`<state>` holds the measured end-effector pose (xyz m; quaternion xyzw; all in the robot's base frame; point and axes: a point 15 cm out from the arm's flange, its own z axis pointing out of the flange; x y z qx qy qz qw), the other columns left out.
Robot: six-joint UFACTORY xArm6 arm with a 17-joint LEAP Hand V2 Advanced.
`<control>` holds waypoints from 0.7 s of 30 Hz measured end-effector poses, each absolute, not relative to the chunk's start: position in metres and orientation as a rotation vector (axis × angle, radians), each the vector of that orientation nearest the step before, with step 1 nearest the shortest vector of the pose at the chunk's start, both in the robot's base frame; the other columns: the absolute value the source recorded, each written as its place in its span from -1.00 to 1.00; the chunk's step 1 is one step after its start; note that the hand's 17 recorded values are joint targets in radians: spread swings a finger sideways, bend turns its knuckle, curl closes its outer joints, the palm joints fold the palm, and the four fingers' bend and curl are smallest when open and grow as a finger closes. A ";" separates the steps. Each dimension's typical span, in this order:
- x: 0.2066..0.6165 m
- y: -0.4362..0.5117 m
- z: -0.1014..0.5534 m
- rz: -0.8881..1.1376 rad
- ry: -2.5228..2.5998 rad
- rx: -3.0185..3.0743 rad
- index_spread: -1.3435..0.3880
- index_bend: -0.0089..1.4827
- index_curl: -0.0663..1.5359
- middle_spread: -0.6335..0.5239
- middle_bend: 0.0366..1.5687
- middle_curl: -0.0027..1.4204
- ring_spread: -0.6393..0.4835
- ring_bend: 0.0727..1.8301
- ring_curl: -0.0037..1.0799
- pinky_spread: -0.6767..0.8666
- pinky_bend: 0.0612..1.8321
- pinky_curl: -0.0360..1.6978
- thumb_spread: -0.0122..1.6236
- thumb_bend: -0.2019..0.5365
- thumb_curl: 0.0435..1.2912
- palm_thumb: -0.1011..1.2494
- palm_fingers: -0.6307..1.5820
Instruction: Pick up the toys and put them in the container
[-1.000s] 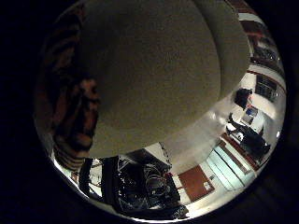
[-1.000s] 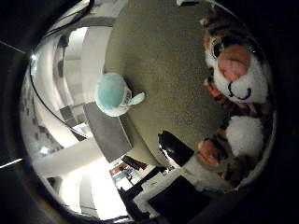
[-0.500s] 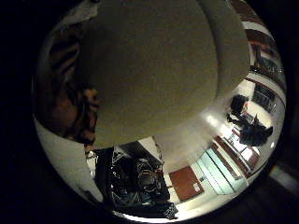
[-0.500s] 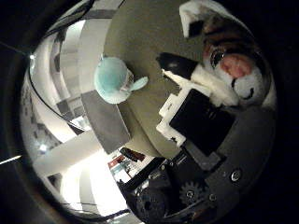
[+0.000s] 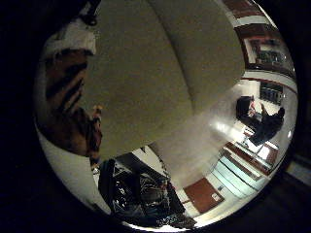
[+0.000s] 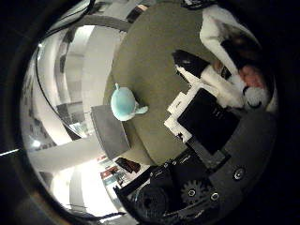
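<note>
A plush tiger toy with a white muzzle and orange-black stripes lies against my palm in the right thumb side palm view. My hand has its white and black fingers curled round it, one black fingertip pressing beside its face. The right little finger side palm view shows the tiger's striped body close at the view's edge. A small teal toy sits on the olive table, away from my hand.
A grey flat panel stands beside the table's edge near the teal toy. A black rack of gear stands on the floor past the table. Pale floor and room furniture lie beyond.
My fingers have come in from the view's edge and curled round the tiger. The teal toy and the table look smaller now, so the palm has moved away from the table.
</note>
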<state>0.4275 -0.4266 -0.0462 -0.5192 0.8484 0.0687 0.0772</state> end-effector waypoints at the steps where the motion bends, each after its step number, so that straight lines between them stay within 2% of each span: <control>1: 0.429 -0.428 -0.036 0.199 2.536 -1.558 0.10 0.35 0.41 -0.39 0.49 0.48 -0.42 0.39 0.69 -0.36 0.71 -0.19 0.22 -0.47 -0.23 0.79 0.48; 12: 0.426 -0.414 0.068 0.180 2.481 -1.575 0.16 0.33 0.45 -0.32 0.52 0.46 -0.42 0.37 0.81 -0.37 0.66 -0.09 0.26 -0.49 -0.13 0.80 0.48; 21: 0.444 -0.344 0.184 0.048 2.350 -1.731 0.17 0.32 0.47 -0.30 0.52 0.44 -0.42 0.34 0.86 -0.38 0.62 -0.03 0.26 -0.49 -0.09 0.79 0.49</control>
